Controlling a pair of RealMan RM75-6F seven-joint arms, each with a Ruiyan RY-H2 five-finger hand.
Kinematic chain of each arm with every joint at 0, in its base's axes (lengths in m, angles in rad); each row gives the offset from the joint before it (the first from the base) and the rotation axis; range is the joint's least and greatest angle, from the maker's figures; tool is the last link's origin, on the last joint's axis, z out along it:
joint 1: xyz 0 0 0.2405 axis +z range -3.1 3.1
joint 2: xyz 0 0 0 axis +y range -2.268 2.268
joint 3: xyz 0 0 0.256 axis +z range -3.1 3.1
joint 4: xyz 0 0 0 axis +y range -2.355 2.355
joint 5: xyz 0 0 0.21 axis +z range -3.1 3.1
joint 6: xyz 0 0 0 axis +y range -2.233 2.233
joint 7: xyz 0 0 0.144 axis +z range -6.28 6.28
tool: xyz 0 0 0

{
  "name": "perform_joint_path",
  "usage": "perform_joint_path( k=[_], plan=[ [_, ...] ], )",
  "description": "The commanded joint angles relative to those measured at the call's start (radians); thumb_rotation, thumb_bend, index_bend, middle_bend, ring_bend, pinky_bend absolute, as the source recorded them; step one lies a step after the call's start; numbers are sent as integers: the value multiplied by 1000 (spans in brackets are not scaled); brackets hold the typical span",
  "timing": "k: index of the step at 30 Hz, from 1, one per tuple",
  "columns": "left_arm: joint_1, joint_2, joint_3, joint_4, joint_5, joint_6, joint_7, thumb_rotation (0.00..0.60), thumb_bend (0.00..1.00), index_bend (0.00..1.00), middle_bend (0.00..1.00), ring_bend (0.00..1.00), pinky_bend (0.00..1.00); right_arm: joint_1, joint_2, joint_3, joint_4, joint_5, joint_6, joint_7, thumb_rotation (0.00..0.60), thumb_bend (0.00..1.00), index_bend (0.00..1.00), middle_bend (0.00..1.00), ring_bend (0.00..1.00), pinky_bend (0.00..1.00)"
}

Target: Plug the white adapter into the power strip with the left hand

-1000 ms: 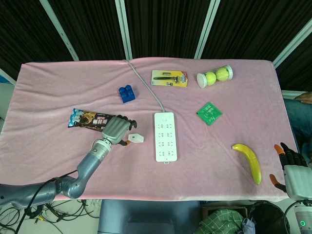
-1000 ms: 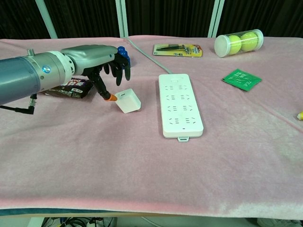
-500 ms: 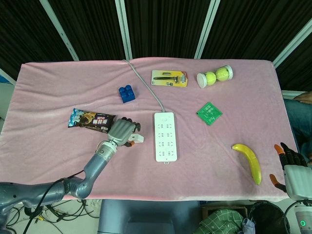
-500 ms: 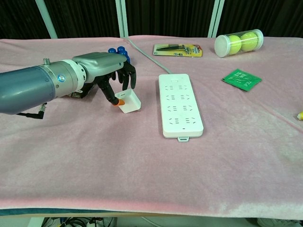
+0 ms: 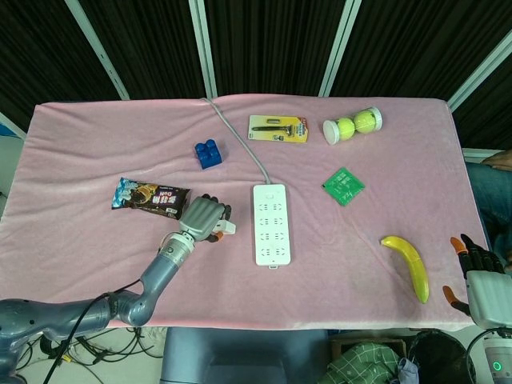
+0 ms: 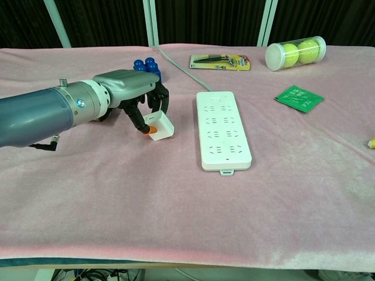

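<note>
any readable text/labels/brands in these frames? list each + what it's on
No text can be read with certainty.
Snack bar wrapper: large lettering on it, too blurred to read.
Carded razor pack: small red label, too small to read.
Green packet: faint white print, illegible.
Power strip: no markings visible.
White adapter, under the left hand: no print visible.
Tennis ball tube: no readable label.

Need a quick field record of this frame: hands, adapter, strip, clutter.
left robot hand: curled over the white adapter, fingers touching it; lift not evident
right robot hand: at table's right edge, holds nothing
power strip: flat on pink cloth, right of adapter, sockets unoccupied
adapter state: on cloth, not plugged
clutter: blue block, snack bar, banana, tennis ball tube, green packet
</note>
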Motion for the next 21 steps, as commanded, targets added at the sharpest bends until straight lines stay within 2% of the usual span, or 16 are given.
perform_joint_path(
  k=[1, 4, 12, 18, 21],
  plan=[
    [0, -3, 2, 4, -2, 0, 3, 600, 262, 479, 512, 331, 321, 0, 0, 0, -1, 0, 0, -1, 600, 202, 24, 42, 121, 143],
    [-1, -7, 2, 7, -6, -3, 3, 600, 275, 487, 520, 341, 334, 0, 0, 0, -1, 1, 0, -1, 600, 203, 24, 42, 121, 143],
    [-2, -7, -11, 1, 15, 8, -22, 600, 406, 528, 556, 371, 374, 1, 2, -1, -2, 3, -4, 1, 600, 202, 24, 42, 121, 143],
    [-36, 54, -41, -47, 24, 2, 24, 600, 421, 544, 567, 371, 374, 0, 2, 1, -6, 10, -3, -4, 600, 202, 25, 45, 121, 143],
    [-85, 116, -60, -80, -46, -55, 115, 600, 421, 551, 568, 370, 373, 0, 1, 0, -6, 8, -2, -7, 600, 203, 24, 45, 121, 143]
  ],
)
